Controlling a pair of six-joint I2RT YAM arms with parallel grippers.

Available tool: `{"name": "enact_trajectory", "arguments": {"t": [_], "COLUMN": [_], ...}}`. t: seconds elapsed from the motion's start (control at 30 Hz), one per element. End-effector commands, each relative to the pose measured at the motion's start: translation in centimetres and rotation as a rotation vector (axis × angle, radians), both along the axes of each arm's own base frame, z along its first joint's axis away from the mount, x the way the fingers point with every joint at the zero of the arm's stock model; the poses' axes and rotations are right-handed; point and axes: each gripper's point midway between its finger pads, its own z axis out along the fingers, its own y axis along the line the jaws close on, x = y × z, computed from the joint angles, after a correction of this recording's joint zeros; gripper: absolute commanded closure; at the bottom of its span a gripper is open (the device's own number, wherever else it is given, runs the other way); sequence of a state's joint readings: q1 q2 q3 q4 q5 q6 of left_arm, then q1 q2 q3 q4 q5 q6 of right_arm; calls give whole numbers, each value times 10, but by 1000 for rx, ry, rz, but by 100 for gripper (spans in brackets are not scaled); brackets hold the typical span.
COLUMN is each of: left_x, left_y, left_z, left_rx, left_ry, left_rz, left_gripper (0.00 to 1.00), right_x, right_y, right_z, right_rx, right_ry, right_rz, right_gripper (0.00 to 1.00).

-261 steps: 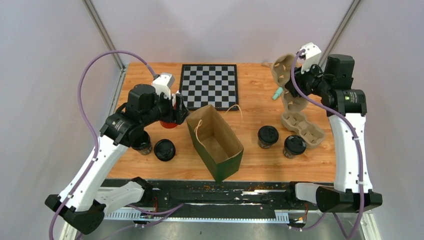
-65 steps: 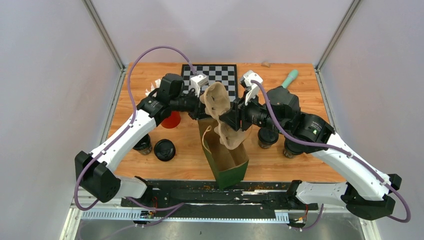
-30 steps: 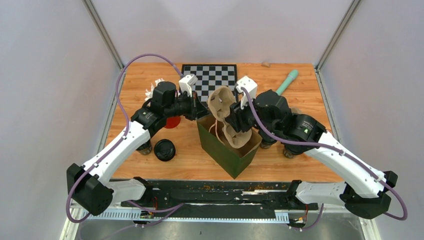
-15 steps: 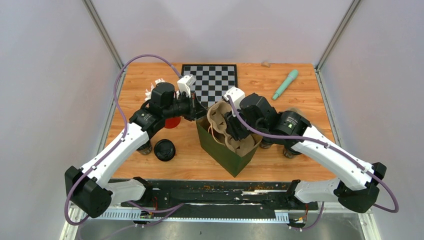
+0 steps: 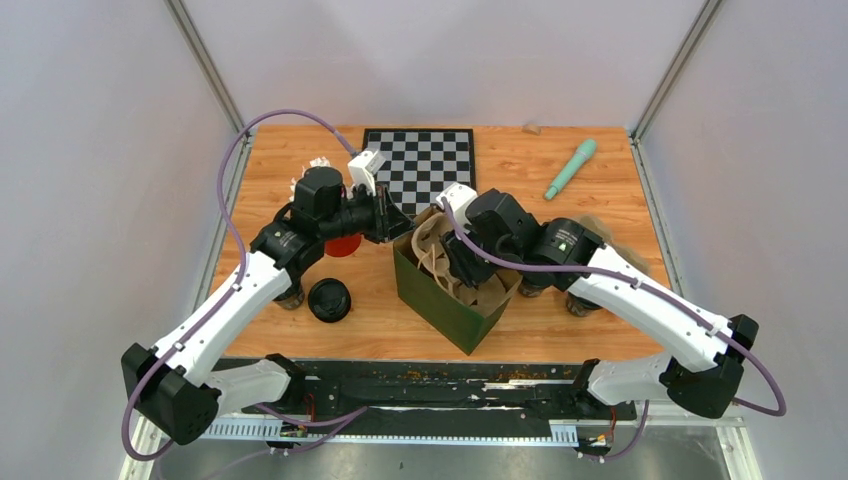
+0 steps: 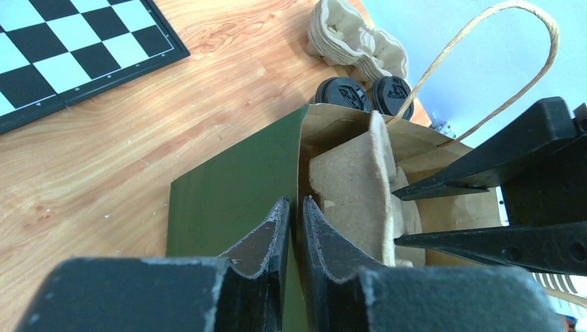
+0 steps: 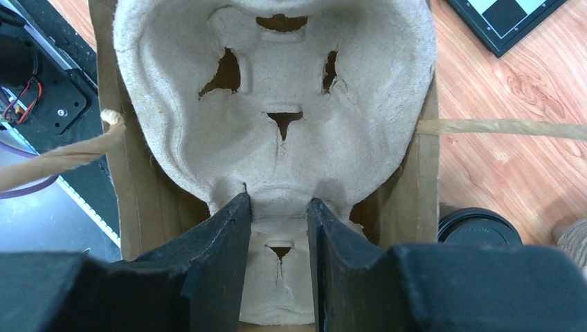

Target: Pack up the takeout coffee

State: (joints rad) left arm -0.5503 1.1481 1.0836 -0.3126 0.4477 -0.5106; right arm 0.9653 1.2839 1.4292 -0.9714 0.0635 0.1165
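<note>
Over the last second the pulp cup carrier (image 7: 277,90) has been sinking into the paper bag (image 6: 228,187). My right gripper (image 7: 277,202) is clamping it, long axis upright, driving down. The left gripper (image 6: 295,202) is straddling the bag's wall, gripping it. The nearest coffee cup (image 7: 477,225) is sitting just beside the right gripper, outside the bag.

Bright, even overhead light; shadows on the table (image 5: 510,160) are soft & faint, no glare. Wrist views are sharp mid-frame, but the near fingers (image 6: 266,242) go blurry w/ wide-angle stretch at edges
</note>
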Motion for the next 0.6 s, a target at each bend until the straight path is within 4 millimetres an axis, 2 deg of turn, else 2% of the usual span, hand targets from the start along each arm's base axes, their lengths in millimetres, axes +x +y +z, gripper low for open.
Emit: {"name": "enact_trajectory", "arguments": {"t": [0.0,0.13,0.37,0.57], "left_x": [-2,-1,1,0], "left_y": [6,10,14,15], "left_z": [27,31,38,32], "left_rx": [-6,10,18,36], "left_ry": [-77,-88,-95,-96], "left_rz": [19,36,57,48], "left_gripper": [79,72,68,61], "right_x": [-2,-2,-2,0], "right_y": [7,9,11,8], "right_z": [7,1,-11,-13], "right_rx": [20,4,-60,-78], "right_ry": [2,13,35,29], "right_rz": [38,43,46,32], "right_gripper": [66,66,64,59]}}
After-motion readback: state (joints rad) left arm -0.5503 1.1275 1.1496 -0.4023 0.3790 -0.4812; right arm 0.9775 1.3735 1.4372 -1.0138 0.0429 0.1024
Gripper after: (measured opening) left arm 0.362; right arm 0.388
